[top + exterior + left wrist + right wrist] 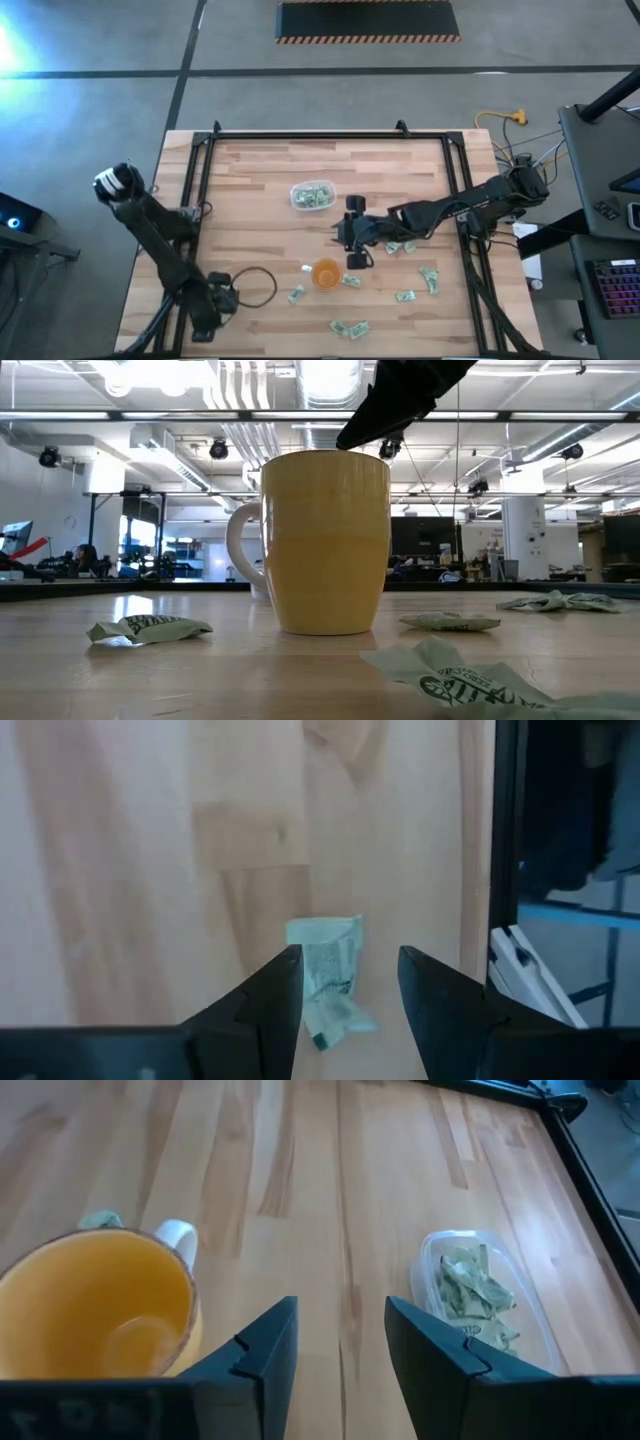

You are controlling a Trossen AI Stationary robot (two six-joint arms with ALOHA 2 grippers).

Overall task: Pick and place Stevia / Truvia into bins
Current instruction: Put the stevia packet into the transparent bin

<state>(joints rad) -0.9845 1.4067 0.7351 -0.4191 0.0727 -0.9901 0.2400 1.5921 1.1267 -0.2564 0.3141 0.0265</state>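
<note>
Sachets (pixel 405 296) lie scattered on my counter (pixel 260 190) around the orange cup (pixel 326 272), several already in the clear tub (pixel 312 195), so my right tool (pixel 350 232) hangs empty, fingers apart, between them, while my left tool (pixel 350 990) moves open over a sachet near the counter's corner.

Right gripper (pixel 340 1345): two dark fingers parted with bare wood in the gap between them, holding nothing.
Orange mug (pixel 95 1305): at 9 o'clock of the gripper, upright, empty inside, white handle turned away from the camera.
Clear tub (pixel 478 1295): at 2 o'clock of the gripper, several crumpled pale green sachets (pixel 470 1290) inside.
Table (pixel 300 1170): light wooden planks, dark frame rail along the 1 o'clock edge.
Sachet scrap (pixel 100 1220): pale green, just past the mug's far rim.
</note>
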